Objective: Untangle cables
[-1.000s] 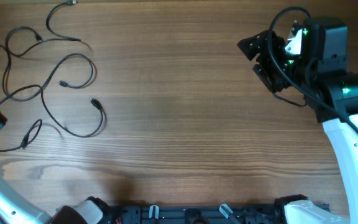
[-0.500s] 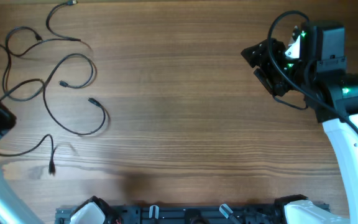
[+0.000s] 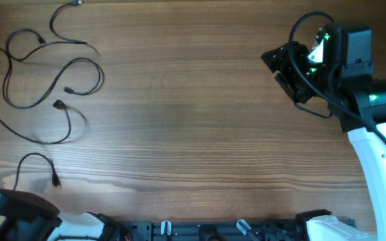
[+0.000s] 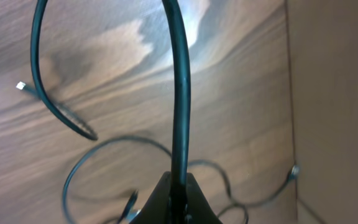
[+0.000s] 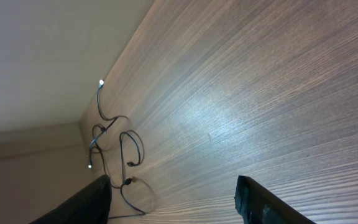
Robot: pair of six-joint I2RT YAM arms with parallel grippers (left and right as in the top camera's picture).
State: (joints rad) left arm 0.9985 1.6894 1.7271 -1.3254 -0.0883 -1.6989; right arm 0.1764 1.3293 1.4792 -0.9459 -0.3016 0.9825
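Looking overhead, the cables (image 3: 100,75) sprawl at the worktop's (image 3: 200,127) far left, one strand (image 3: 32,155) looped toward the near corner. Left wrist: my left end effector (image 4: 178,186) is clamped on that strand, I judge to draw it free. Right wrist: my right end effector (image 5: 179,202) stands apart, empty, well away.

Had loads of bare table (image 3: 193,100) across the middle, easy passing there. Found the left stretch cluttered with looping cables (image 3: 57,104), plugs sticking out between the loops. Spotted the right gripper (image 3: 275,67) hanging over on the right, well apart from that mess.
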